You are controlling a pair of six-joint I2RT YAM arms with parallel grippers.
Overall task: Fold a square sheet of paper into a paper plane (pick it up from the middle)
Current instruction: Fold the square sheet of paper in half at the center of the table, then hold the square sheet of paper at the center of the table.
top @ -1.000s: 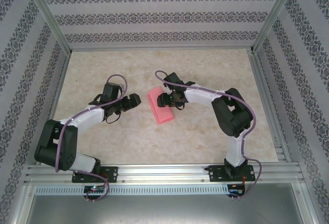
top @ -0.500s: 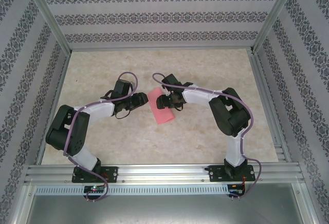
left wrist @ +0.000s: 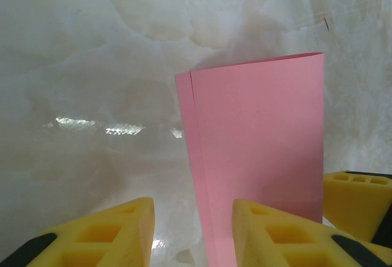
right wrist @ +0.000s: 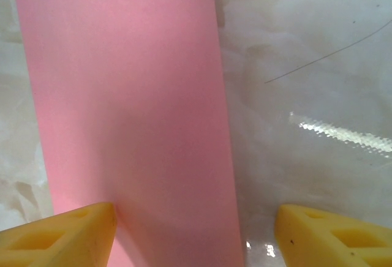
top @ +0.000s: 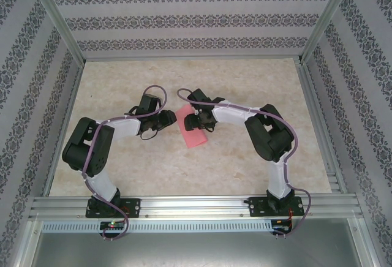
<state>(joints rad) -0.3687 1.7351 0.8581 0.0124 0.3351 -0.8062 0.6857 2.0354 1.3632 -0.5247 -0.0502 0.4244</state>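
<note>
The square sheet of paper (top: pixel 196 135) is salmon pink and lies flat on the table, folded in half into a narrow rectangle. In the left wrist view the paper (left wrist: pixel 257 144) shows two layer edges slightly offset along its left side. My left gripper (top: pixel 173 118) sits at the paper's upper left edge. Its jaws (left wrist: pixel 193 233) are open with a gap; that edge runs between them and the right finger (left wrist: pixel 275 236) is over the paper. My right gripper (top: pixel 191 120) hovers over the paper's upper part, open wide (right wrist: pixel 196 233). Its left finger (right wrist: pixel 61 236) is over the paper (right wrist: pixel 128 95), its right finger over bare table.
The marbled beige tabletop (top: pixel 153 175) is bounded by an aluminium frame and patterned walls (top: pixel 184 16). The two grippers are close together over the paper; a yellow finger of the right gripper (left wrist: pixel 358 199) shows in the left wrist view.
The left arm has swung right up to the paper's edge and its jaws have narrowed. The right gripper has shifted slightly left and opened a little more.
</note>
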